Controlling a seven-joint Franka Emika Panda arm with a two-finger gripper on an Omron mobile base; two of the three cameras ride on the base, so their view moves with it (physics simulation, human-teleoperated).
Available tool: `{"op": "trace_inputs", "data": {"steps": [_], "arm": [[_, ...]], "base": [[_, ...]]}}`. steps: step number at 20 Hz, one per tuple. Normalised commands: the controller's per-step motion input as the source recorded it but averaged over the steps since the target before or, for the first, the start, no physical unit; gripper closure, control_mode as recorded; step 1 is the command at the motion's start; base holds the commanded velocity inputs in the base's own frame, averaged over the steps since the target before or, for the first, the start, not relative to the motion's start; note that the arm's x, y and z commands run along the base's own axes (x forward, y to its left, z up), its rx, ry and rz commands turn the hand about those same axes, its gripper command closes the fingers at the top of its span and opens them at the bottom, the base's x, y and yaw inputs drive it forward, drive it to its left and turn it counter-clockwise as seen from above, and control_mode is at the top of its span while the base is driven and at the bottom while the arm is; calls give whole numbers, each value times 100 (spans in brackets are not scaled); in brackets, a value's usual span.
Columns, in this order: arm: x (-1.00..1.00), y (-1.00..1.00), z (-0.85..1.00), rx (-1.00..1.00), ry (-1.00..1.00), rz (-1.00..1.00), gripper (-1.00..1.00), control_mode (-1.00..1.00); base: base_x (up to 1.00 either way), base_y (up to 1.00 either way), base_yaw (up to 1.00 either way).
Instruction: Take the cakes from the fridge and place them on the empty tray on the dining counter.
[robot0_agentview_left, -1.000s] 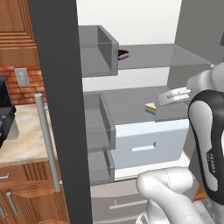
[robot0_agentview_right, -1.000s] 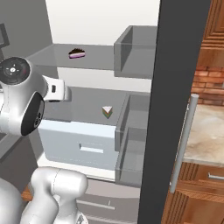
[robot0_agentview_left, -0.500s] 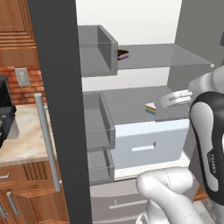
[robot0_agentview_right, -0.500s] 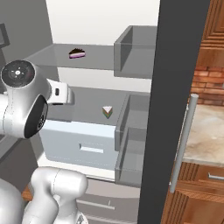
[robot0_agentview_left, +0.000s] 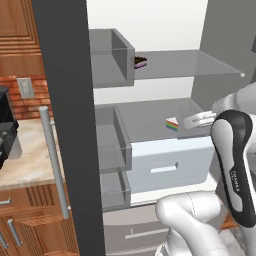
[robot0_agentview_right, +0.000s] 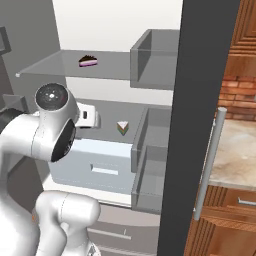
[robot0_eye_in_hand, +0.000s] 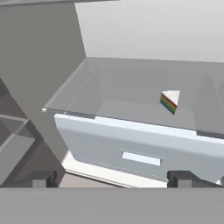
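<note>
The fridge (robot0_agentview_left: 150, 95) stands open in front of me. A rainbow-striped cake (robot0_agentview_left: 172, 123) (robot0_agentview_right: 122, 127) (robot0_eye_in_hand: 169, 100) with a white top sits on the middle shelf, above a pale drawer. The dark chocolate cake (robot0_agentview_left: 140, 61) (robot0_agentview_right: 88, 61) rests on the glass shelf above. My gripper (robot0_agentview_left: 187, 121) (robot0_agentview_right: 96, 119) (robot0_eye_in_hand: 113, 179) is open and holds nothing. It hovers at the shelf's front edge, a short way from the rainbow slice and not touching it. The tray and the dining counter are out of view.
The open dark fridge door (robot0_agentview_left: 65, 125) (robot0_agentview_right: 192, 100) with its bar handle (robot0_agentview_left: 55, 165) (robot0_agentview_right: 209, 160) stands beside the shelves, and grey door bins (robot0_agentview_left: 112, 55) (robot0_agentview_right: 150, 55) jut from it. A pale drawer (robot0_agentview_left: 165, 162) (robot0_eye_in_hand: 140, 151) sticks out below the shelf. Wood cabinets and a stone-topped wall counter (robot0_agentview_left: 25, 150) flank the fridge.
My hand has dropped a little and moved closer to the rainbow slice on the middle shelf. Both cakes stay where they were, and the jaws remain open.
</note>
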Motion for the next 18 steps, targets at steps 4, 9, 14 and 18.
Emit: {"op": "trace_inputs", "data": {"steps": [4, 9, 14, 18], "arm": [[53, 0, -12, -5, 6, -5, -100, -100], [38, -12, -17, -4, 2, -6, -100, -100], [30, -31, -18, 0, 0, -1, -100, -100], [33, -34, -17, 0, 0, 0, -100, -100]], "base": [[0, 0, 0], [0, 0, 0], [0, 0, 0], [0, 0, 0]]}}
